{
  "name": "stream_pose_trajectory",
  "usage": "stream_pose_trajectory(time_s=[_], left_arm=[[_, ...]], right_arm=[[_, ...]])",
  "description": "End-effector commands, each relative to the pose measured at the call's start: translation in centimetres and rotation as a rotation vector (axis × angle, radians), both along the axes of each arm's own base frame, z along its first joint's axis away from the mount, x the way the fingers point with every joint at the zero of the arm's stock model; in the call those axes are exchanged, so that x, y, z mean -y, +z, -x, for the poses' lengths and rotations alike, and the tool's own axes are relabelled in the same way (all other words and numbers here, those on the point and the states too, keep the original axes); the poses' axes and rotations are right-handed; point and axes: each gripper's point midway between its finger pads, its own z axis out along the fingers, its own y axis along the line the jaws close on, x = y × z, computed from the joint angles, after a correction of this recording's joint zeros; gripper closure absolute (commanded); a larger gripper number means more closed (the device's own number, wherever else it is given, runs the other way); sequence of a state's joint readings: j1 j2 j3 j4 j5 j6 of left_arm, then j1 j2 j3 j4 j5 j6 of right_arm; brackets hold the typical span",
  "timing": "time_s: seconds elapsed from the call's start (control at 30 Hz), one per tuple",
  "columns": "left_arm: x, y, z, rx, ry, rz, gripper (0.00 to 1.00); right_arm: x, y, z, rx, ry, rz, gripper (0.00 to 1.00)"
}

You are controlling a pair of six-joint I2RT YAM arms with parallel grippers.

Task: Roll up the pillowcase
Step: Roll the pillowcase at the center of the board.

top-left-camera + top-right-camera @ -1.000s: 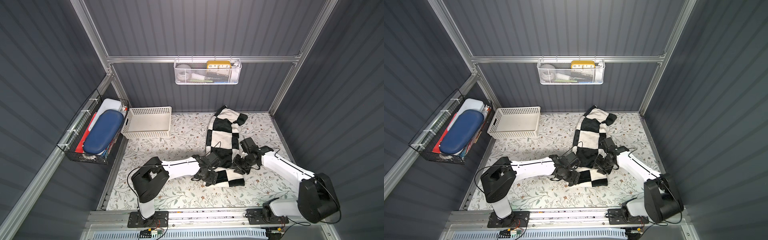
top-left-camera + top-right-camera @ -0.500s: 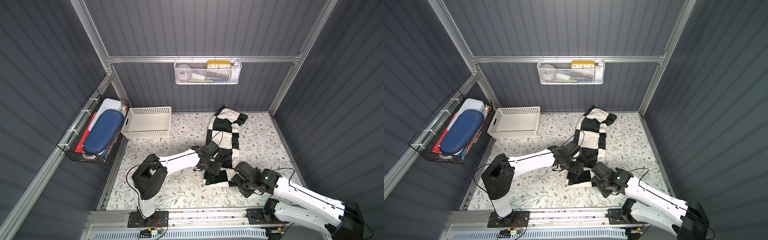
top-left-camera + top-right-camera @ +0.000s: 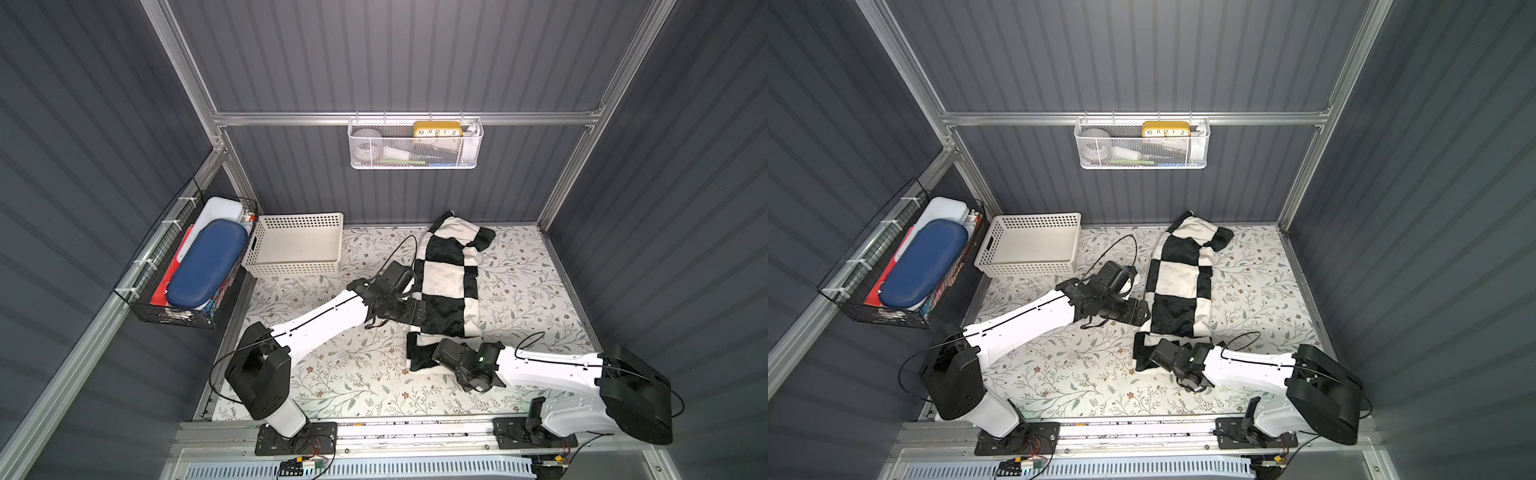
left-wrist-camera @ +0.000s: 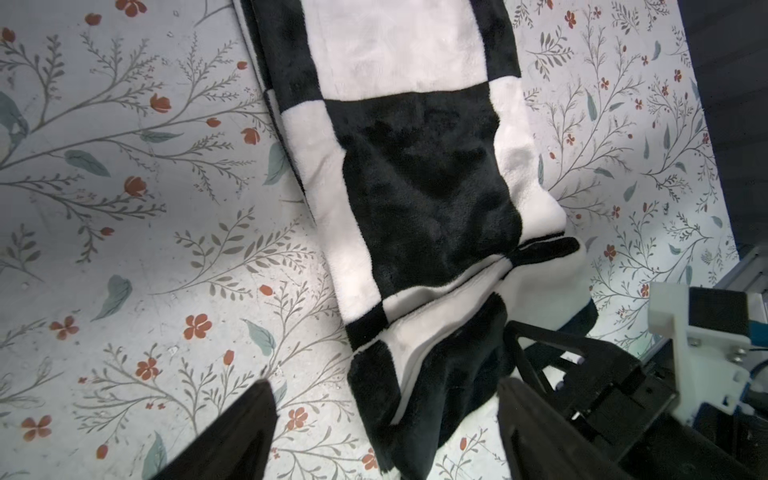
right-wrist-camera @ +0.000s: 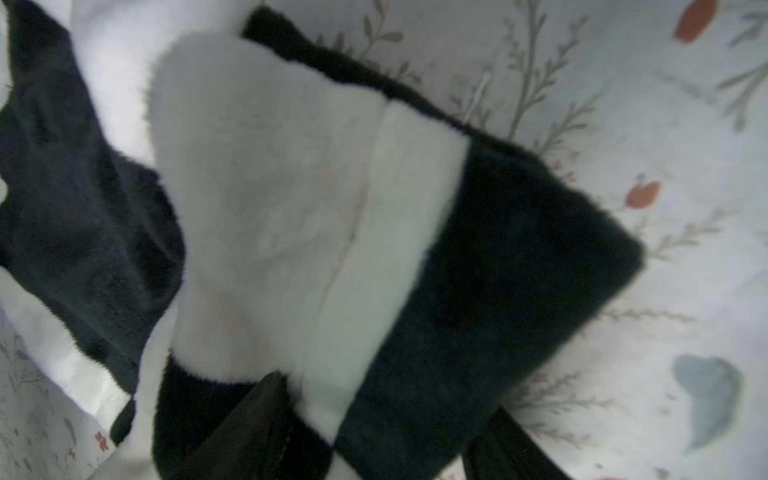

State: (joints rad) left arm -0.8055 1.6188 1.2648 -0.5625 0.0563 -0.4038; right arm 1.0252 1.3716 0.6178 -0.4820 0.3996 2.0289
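Observation:
The pillowcase (image 3: 446,282) (image 3: 1177,286), black and cream checks, lies as a long folded strip from the back wall toward the front of the table. Its near end is doubled over in thick layers (image 4: 436,332) (image 5: 316,232). My left gripper (image 3: 419,312) (image 3: 1144,314) (image 4: 382,419) hovers open at the strip's left edge, holding nothing. My right gripper (image 3: 432,358) (image 3: 1153,357) (image 5: 382,434) sits low at the near end. Its fingers stand apart on either side of the folded black and white corner, open around the cloth.
A cream perforated basket (image 3: 297,266) stands at the back left. A black wire rack (image 3: 166,307) with a blue case hangs on the left wall, and a white mesh basket (image 3: 415,162) hangs on the back rail. The floral table covering (image 3: 353,374) shows around the cloth.
The right arm has swung from the pillowcase's right side round to its near end and lowered. The left gripper has drawn back from the near end to the strip's left edge.

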Motion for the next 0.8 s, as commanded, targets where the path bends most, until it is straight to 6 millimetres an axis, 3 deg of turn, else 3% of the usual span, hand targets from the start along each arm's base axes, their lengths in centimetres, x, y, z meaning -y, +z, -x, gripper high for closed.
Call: stream_pose_trajectory(time_s=[0.0,0.07,0.13,0.2,0.3,0.43,0.53,0.77], left_arm=[[-1.1,0.2,0.0,0.017,-0.019,-0.021,0.13],[-1.2,0.4,-0.2,0.020,-0.014,-0.013,0.13],[-1.4,0.2,-0.2,0.015,-0.009,-0.020,0.13],[-1.6,0.2,-0.1,0.013,-0.005,-0.024,0.13],[-1.8,0.0,-0.2,0.017,-0.009,-0.026,0.13],[-1.0,-0.4,-0.7,0.020,-0.035,-0.026,0.13],[0.0,-1.1,-1.0,-0.003,-0.060,-0.006,0.14],[1.4,-2.5,-0.8,-0.054,-0.109,0.001,0.15]], right_arm=[[-0.4,-3.0,1.3,-0.081,-0.162,-0.080,0.35],[-0.5,-3.8,1.8,-0.104,-0.182,-0.101,0.46],[-0.2,-3.8,2.1,-0.108,-0.197,-0.111,0.64],[-0.1,-3.1,2.3,-0.106,-0.195,-0.119,0.78],[0.6,-1.4,2.7,-0.108,-0.180,-0.098,0.88],[1.0,-0.2,3.6,-0.140,-0.159,-0.116,0.91],[1.6,0.8,3.9,-0.144,-0.148,-0.105,0.89],[3.0,2.6,1.6,-0.139,-0.151,-0.158,0.88]])
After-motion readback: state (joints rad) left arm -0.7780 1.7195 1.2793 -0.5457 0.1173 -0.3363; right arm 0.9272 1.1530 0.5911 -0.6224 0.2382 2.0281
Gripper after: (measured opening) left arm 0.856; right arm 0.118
